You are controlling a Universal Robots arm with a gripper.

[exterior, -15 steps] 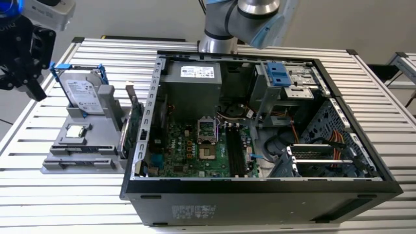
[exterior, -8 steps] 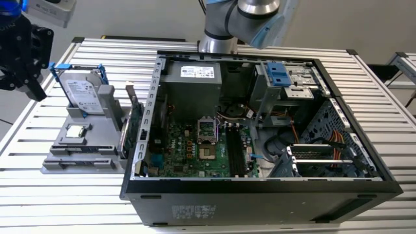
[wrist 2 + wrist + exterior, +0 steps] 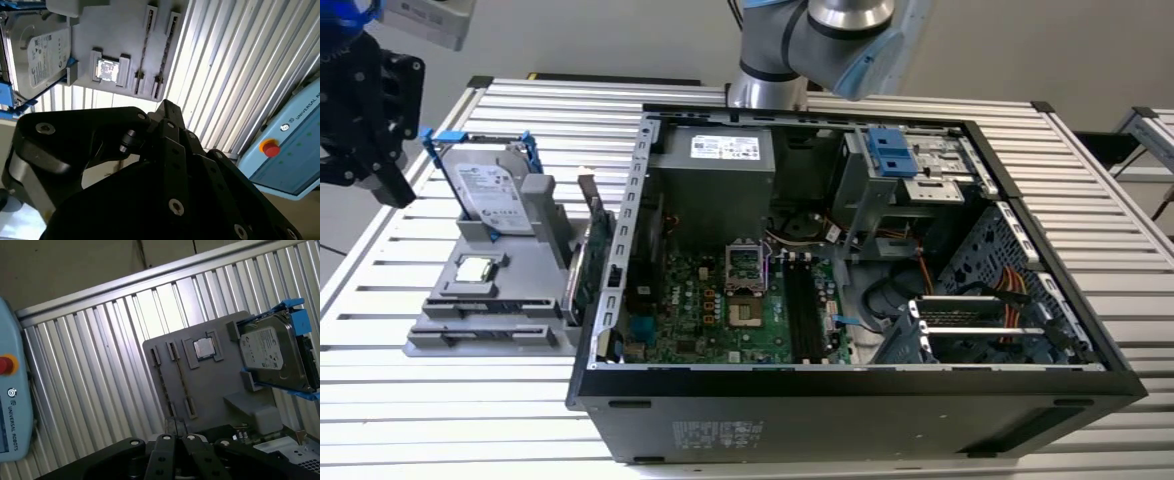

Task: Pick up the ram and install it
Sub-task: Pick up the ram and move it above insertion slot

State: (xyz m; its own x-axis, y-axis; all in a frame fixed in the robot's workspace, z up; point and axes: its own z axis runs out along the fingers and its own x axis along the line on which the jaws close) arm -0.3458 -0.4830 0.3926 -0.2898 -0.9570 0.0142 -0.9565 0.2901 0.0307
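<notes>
Arm at the exterior view's upper left edge, black gripper (image 3: pixel 175 424) raised, fingers pressed together at the tips

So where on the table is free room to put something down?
Bare table slats lie between the gray fixture and the near edge, to the exterior view's left of the computer case. Inside the case is crowded.

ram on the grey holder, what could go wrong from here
1. The ram stands edge-on in a narrow slot of the grey holder. If the claw descends slightly off line, it may strike the holder instead.
2. The processor chip sits close beside that slot and could get knocked.
3. The motherboard slots lie deep inside the open case, so the stick might catch on its wall going in.
</notes>
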